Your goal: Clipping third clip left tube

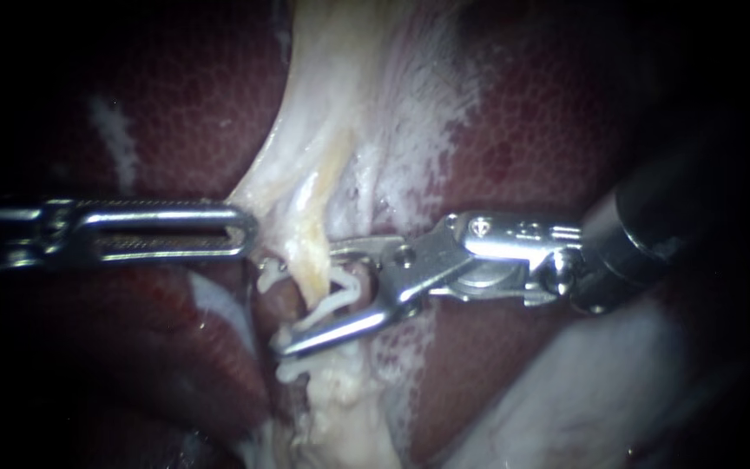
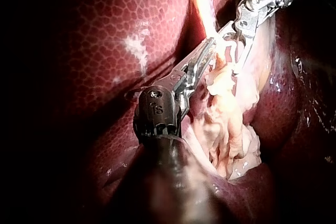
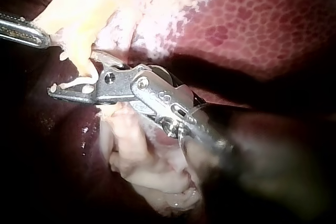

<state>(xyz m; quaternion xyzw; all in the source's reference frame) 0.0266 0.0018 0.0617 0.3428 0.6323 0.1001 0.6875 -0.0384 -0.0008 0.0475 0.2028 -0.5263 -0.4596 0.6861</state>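
A pale yellowish tube point(image 1: 310, 239) runs down through white tissue between the dark red lobes of the liver point(image 1: 531, 130). My right instrument point(image 1: 305, 300) comes in from the right with its jaws open, one on each side of the tube. A white clip point(image 1: 340, 291) lies across the tube between them. A second white clip point(image 1: 292, 369) sits lower on the tube, and a small white piece point(image 1: 266, 278) shows at its left. My left instrument point(image 1: 252, 233) holds the edge of the white tissue point(image 1: 288, 174) taut. In the right wrist view the right instrument point(image 3: 73, 74) straddles the tube.
Ragged pale tissue point(image 2: 228, 129) hangs beside my left instrument point(image 2: 207, 51), with my right instrument point(image 2: 239, 30) just beyond it. Liver surface point(image 3: 262, 30) lies close on both sides. A pale fold point(image 1: 566, 391) lies under the right shaft. My left instrument point(image 3: 26, 32) shows ahead of the right jaws.
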